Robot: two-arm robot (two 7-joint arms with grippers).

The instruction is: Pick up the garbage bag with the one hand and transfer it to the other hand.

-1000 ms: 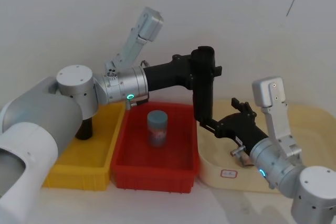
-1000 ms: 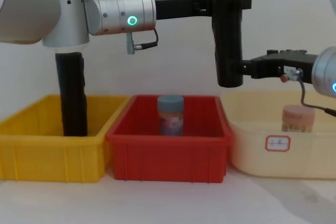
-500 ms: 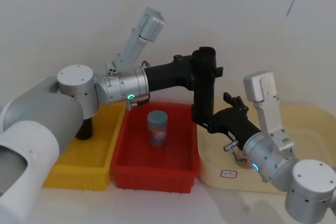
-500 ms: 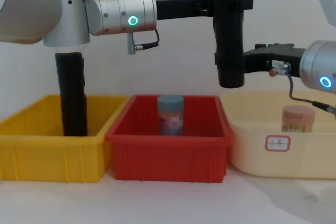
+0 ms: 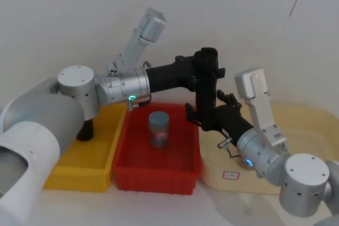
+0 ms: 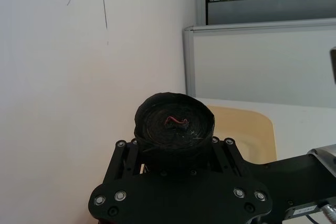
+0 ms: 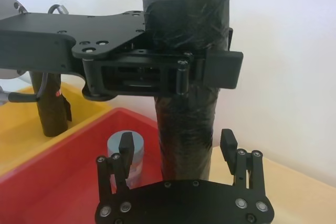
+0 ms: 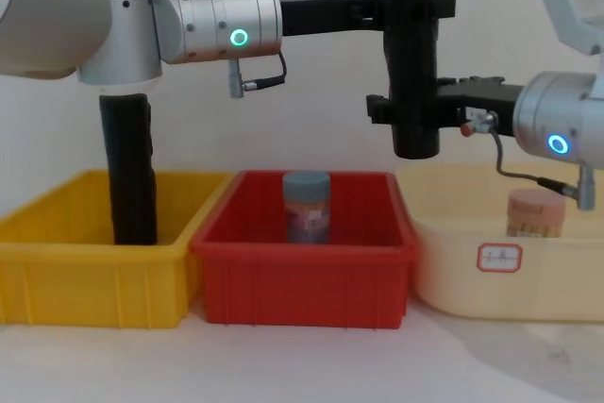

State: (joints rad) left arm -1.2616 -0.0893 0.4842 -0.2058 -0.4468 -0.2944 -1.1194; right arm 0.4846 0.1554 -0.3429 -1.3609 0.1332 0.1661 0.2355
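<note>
The garbage bag is a tall black roll held upright in the air above the right edge of the red bin. My green-ringed left gripper is shut on its upper part. Lower down, my blue-ringed right gripper is open. One of its fingers stands on each side of the roll's lower part, with small gaps to it.
A second black roll stands in the yellow bin on the left. A blue-grey jar sits in the red bin under the hand-over spot. A pink jar is in the beige tub on the right.
My right gripper has moved left until its open fingers straddle the roll's lower part. The left arm and the roll have stayed still.
</note>
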